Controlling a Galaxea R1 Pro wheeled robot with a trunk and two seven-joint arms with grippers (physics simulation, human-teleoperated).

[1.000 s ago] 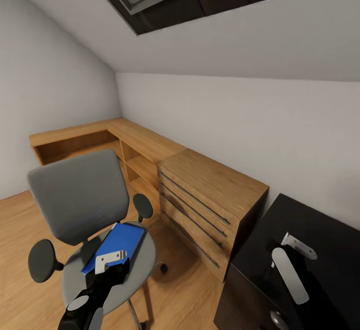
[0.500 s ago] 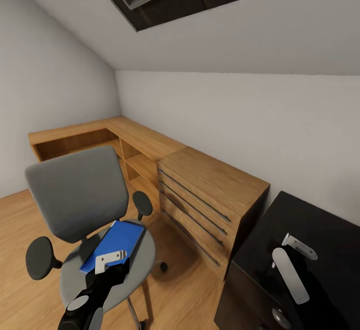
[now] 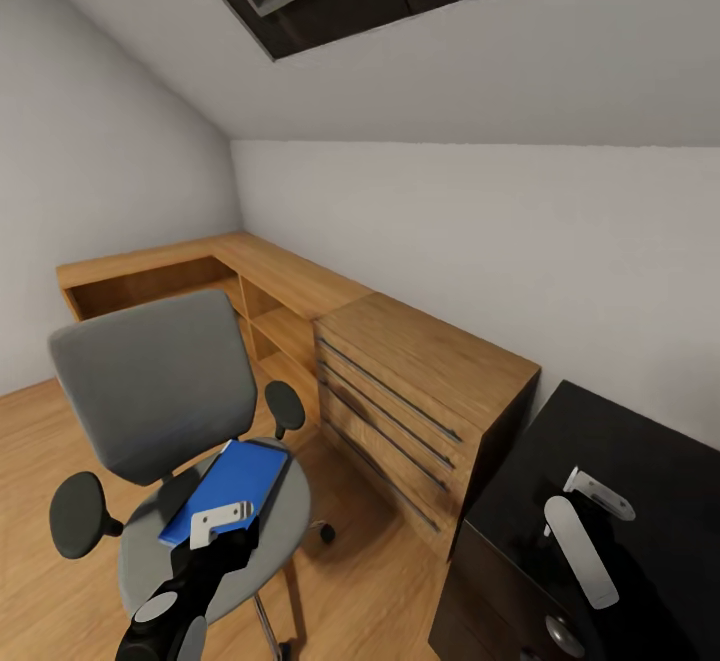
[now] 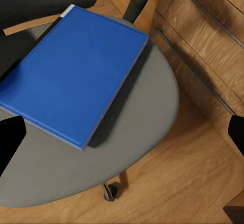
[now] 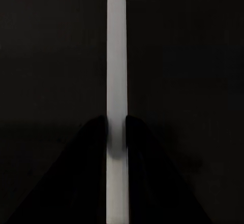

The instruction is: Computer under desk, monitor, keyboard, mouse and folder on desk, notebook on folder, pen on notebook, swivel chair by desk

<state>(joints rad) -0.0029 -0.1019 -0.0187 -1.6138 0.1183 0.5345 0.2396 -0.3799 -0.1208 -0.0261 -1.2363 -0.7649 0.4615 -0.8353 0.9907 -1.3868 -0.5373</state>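
Head view puts your left gripper (image 3: 222, 524) above the swivel chair (image 3: 160, 441), over the near end of the folder (image 3: 228, 489), which lies flat on the grey seat; your left wrist view shows the fingers wide apart at the edges, touching nothing; the wooden drawers (image 3: 400, 421) stand just beside the chair; your right gripper (image 5: 117, 137) is over the desk (image 3: 640, 461), jaws clamped on the pen (image 5: 116, 56).

One swivel chair (image 3: 160, 421) at lower left, carrying one blue folder (image 3: 226, 490). One pen (image 5: 117, 107). One black counter (image 3: 640, 451) at lower right. Two end effectors, left (image 3: 222, 523) and right (image 3: 597, 493).
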